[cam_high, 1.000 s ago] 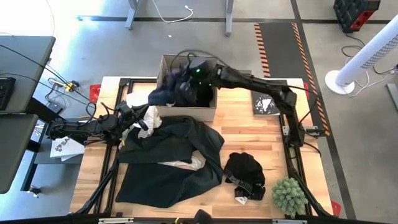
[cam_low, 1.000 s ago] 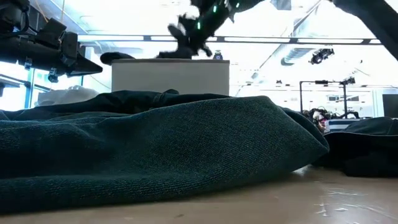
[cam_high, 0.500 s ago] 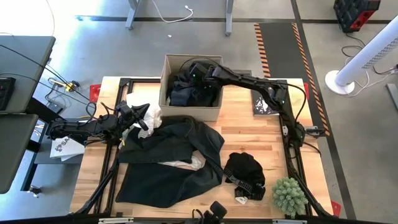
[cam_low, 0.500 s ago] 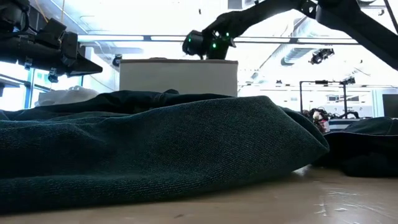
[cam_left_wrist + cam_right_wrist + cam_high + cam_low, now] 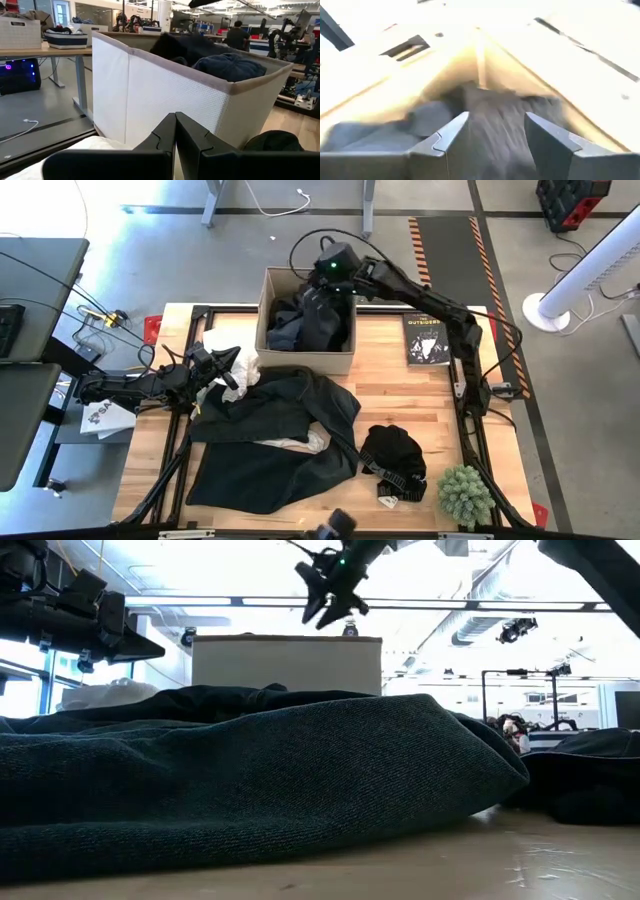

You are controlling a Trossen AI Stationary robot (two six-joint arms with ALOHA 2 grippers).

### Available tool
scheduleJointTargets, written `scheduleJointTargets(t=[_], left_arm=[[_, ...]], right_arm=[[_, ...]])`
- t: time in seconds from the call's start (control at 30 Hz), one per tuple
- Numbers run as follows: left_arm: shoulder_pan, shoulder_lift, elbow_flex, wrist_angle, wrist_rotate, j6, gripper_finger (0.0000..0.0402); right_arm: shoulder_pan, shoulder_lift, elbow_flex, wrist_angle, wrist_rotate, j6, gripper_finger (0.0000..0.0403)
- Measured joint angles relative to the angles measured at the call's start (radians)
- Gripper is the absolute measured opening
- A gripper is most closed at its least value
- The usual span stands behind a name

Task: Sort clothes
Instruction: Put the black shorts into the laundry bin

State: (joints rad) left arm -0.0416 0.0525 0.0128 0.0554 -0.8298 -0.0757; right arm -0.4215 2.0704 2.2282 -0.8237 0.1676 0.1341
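my right gripper (image 5: 492, 137) hangs above the far corner of the white bin (image 5: 268, 340), fingers spread wide with nothing between them. dark clothes (image 5: 310, 325) lie heaped inside the bin below. my left gripper (image 5: 175, 135) rests pinched closed and empty near the bin's left side, by a white garment (image 5: 240, 366). a large black garment (image 5: 280, 435) sprawls across the table (image 5: 400, 395), a small black one (image 5: 392, 452) beside it.

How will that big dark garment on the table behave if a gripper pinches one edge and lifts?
The big dark garment lies spread in folds, so it is probably floppy and will drape and trail. It overlaps a white piece, which may drag along. Its thick knit-looking weave suggests it is fairly heavy for one pinch.
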Motion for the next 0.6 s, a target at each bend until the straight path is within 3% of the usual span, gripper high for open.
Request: scheduleJointTargets(t=[0.17,0.27,0.37,0.53,0.6], left_arm=[[0.0,0.0,0.0,0.0,0.0,0.0,0.0007],[0.0,0.0,0.0,0.0,0.0,0.0,0.0007],[0.0,0.0,0.0,0.0,0.0,0.0,0.0007],[0.0,0.0,0.0,-0.001,0.0,0.0,0.0007],[0.0,0.0,0.0,-0.001,0.0,0.0,0.0007]], right_arm=[[0.02,0.044,-0.071,0.191,-0.331,-0.013,0.0183],[0.024,0.086,-0.156,0.331,-0.414,0.022,0.0179],[0.016,0.15,-0.235,0.371,-0.4,0.051,0.0171],[-0.014,0.239,-0.278,0.379,-0.206,0.112,0.0163],[-0.03,0.257,-0.267,0.383,-0.184,0.105,0.0162]])
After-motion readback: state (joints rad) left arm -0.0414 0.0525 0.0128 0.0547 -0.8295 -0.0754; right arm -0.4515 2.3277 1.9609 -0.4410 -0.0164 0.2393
